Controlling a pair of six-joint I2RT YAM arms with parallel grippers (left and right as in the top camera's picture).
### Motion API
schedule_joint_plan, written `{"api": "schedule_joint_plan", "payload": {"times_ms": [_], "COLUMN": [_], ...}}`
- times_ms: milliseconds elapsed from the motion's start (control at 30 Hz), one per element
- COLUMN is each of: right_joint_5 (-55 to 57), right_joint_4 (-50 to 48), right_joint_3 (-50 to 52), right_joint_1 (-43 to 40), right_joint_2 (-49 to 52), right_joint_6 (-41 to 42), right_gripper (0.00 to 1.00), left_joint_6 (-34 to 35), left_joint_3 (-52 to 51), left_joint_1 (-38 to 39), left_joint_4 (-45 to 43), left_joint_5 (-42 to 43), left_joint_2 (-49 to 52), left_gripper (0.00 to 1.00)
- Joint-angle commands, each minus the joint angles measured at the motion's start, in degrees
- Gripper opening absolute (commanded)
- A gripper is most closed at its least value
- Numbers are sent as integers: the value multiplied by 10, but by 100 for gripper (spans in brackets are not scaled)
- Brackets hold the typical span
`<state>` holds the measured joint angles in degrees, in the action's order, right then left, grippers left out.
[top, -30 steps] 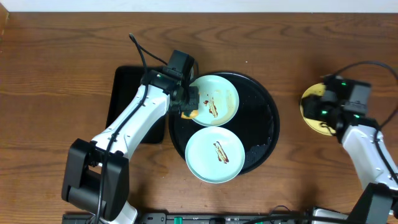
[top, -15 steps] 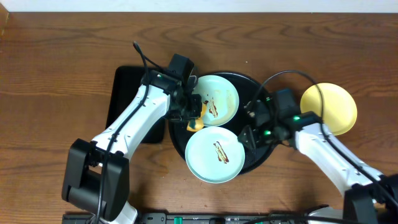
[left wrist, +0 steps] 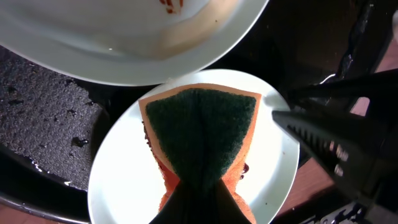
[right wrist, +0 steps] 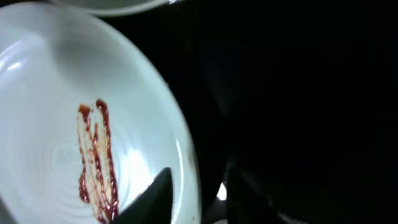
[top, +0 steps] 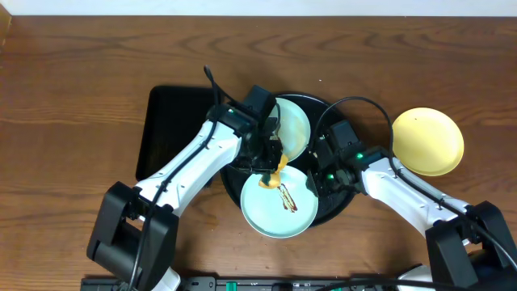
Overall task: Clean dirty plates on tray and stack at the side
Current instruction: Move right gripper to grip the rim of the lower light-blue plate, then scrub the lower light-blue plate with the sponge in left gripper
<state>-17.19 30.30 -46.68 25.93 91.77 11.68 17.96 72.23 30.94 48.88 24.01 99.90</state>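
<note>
**Change, arms.** Right arm, a second ago over the yellow plate at the table's right, now reaching onto the round black tray. Left arm shifted from the far mint plate to above the near mint plate.

**Plates.** Yellow plate released, alone off the tray, no smear visible: probably first of the side stack. Both mint plates on the tray, just beside each other, the near one marked by a brown sauce smear, the far one by reddish residue. Two plates apparently left to clean.

**End effectors.** Left gripper clamped tight on the orange-and-green sponge, green face just over the near plate. Right gripper at that plate's right rim, one finger inside, one outside; actual pinch not discernible. Likely scrubbing about to begin, plate steadied from the right.

**Surface.** Dark wood-grain table; small rectangular black tray left of the round one; droplets on the round tray's floor.

**Room.** Only a pale strip beyond the far edge.
</note>
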Motion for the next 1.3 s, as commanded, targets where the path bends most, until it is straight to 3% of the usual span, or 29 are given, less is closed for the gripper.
{"api": "schedule_joint_plan", "payload": {"times_ms": [0,367,533,1067,1267], "right_joint_5": [20,15,16,54,54], "right_joint_4": [0,38,33,-13,-9], "right_joint_3": [-4,-1,-1,-1,-1], "right_joint_1": [2,15,15,15,15], "right_joint_2": [-13,-6,-6,-6,-7], "right_joint_6": [10,12,12,65,66], "right_gripper": [16,16,1,1,1], "left_joint_6": [-9,-5,16,17,17], "left_joint_3": [-5,-13,-33,-45,-45], "left_joint_1": [1,37,76,129,129], "left_joint_4": [3,10,5,-16,-29], "left_joint_5": [-2,-2,-2,2,42], "left_joint_2": [-3,-2,-2,8,29], "left_gripper": [8,8,8,8,8]}}
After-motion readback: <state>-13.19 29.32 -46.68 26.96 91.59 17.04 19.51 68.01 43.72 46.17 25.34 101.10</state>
